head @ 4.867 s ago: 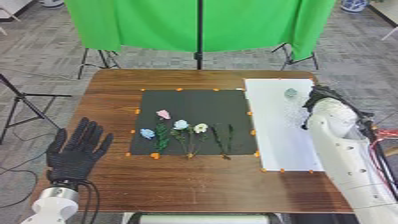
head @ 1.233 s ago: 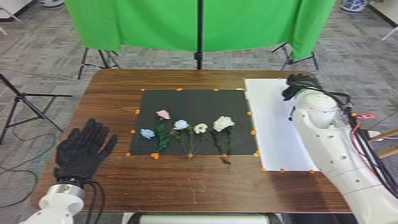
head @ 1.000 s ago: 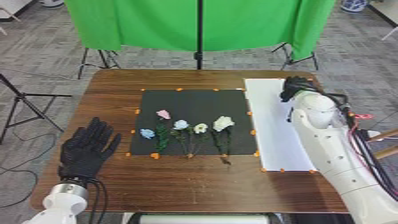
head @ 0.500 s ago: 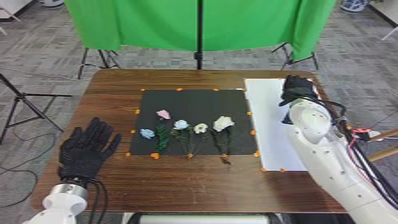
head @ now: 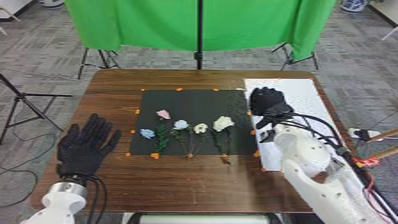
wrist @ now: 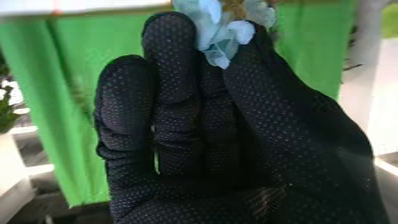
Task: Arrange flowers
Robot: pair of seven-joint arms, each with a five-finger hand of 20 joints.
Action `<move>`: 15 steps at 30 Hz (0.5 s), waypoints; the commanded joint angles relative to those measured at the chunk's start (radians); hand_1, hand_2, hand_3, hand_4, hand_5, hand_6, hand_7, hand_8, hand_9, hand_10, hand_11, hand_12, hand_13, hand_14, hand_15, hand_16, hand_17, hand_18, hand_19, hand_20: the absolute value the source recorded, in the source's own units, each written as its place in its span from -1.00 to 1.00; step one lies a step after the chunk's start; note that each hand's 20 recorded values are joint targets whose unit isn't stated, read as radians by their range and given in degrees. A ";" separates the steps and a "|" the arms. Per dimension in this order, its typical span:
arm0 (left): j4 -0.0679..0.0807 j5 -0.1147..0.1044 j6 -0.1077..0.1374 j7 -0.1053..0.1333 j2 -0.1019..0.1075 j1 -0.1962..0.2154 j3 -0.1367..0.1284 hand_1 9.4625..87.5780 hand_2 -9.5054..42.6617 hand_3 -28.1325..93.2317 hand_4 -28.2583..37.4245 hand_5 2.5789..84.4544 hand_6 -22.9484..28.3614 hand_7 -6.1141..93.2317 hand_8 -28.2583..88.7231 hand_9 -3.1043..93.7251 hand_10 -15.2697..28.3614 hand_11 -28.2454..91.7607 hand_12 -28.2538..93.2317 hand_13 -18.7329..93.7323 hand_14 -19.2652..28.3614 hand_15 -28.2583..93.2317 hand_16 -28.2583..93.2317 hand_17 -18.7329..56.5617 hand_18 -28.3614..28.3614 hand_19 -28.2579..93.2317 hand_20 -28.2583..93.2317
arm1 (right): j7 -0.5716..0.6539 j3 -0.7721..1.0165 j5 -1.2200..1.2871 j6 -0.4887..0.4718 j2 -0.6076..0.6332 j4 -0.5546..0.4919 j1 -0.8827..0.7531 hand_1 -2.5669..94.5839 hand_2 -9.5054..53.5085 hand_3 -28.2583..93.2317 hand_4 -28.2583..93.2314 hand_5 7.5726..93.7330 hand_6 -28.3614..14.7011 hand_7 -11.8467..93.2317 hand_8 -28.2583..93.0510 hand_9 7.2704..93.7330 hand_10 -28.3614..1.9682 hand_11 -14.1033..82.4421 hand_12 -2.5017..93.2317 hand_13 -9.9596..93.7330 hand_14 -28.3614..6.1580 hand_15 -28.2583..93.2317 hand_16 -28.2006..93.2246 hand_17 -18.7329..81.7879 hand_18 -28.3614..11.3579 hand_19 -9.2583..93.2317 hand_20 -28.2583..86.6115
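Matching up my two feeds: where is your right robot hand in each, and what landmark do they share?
Head view: right robot hand over the left part of the white sheet, beside the black mat.
Right wrist view: the same hand close up, pale blue petals at its fingertips.
Shared landmark: green curtain.

In the head view, the table (head: 195, 185) is lit brightly and fairly evenly, and the sheet (head: 302, 92) is nearly washed out. In the right wrist view, whitish glare is seen beside the curtain (wrist: 53, 75).

No readable text or labels
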 commanded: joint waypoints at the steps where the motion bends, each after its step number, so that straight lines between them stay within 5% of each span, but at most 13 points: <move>1: 0.003 0.007 0.009 -0.011 -0.001 0.004 0.001 -0.43 -0.07 0.69 -1.00 0.08 0.22 -0.45 -0.71 -0.11 0.37 -0.03 -0.33 -0.10 0.48 0.32 -0.67 -0.66 0.55 0.15 -0.27 | -0.006 -0.021 -0.012 0.015 -0.007 -0.021 -0.075 0.43 -1.00 0.62 -1.00 0.60 0.26 -0.08 -0.47 0.81 0.22 -0.46 -0.03 0.72 0.41 -0.01 0.24 0.29 -0.45 0.79 -0.03; 5: -0.005 0.030 0.012 -0.012 -0.004 0.007 -0.002 -0.43 -0.06 0.69 -1.00 0.08 0.21 -0.45 -0.71 -0.10 0.37 -0.03 -0.32 -0.10 0.48 0.32 -0.66 -0.66 0.55 0.15 -0.27 | -0.014 -0.050 -0.019 0.098 -0.007 -0.008 -0.070 0.41 -1.00 0.63 -1.00 0.60 0.25 -0.09 -0.49 0.80 0.20 -0.47 -0.05 0.71 0.43 0.00 0.23 0.29 -0.45 0.79 -0.02; 9: -0.002 0.024 0.006 -0.017 -0.003 0.000 -0.003 -0.43 -0.06 0.69 -1.00 0.08 0.21 -0.45 -0.71 -0.10 0.37 -0.03 -0.32 -0.10 0.48 0.32 -0.66 -0.66 0.55 0.15 -0.27 | -0.035 -0.068 -0.012 0.128 -0.018 0.004 -0.059 0.40 -1.00 0.62 -1.00 0.60 0.24 -0.12 -0.49 0.80 0.20 -0.47 -0.07 0.71 0.42 0.01 0.22 0.30 -0.45 0.76 -0.01; 13: -0.004 -0.001 0.024 -0.006 -0.003 0.002 -0.002 -0.43 -0.05 0.69 -1.00 0.10 0.20 -0.44 -0.71 -0.10 0.37 -0.03 -0.32 -0.10 0.48 0.32 -0.66 -0.66 0.55 0.15 -0.27 | -0.032 -0.070 -0.018 0.091 -0.026 -0.009 -0.069 0.33 -1.00 0.61 -1.00 0.60 0.21 -0.16 -0.51 0.79 0.13 -0.49 -0.10 0.70 0.38 0.02 0.21 0.32 -0.46 0.76 0.01; 15: -0.004 0.004 0.028 -0.008 -0.002 0.002 -0.003 -0.43 -0.05 0.69 -1.00 0.10 0.19 -0.44 -0.72 -0.10 0.37 -0.03 -0.32 -0.10 0.48 0.32 -0.66 -0.66 0.55 0.15 -0.27 | -0.039 -0.064 -0.036 0.080 -0.023 -0.020 -0.081 0.28 -1.00 0.61 -1.00 0.56 0.19 -0.20 -0.53 0.75 0.09 -0.53 -0.18 0.68 0.35 0.06 0.19 0.30 -0.55 0.84 0.09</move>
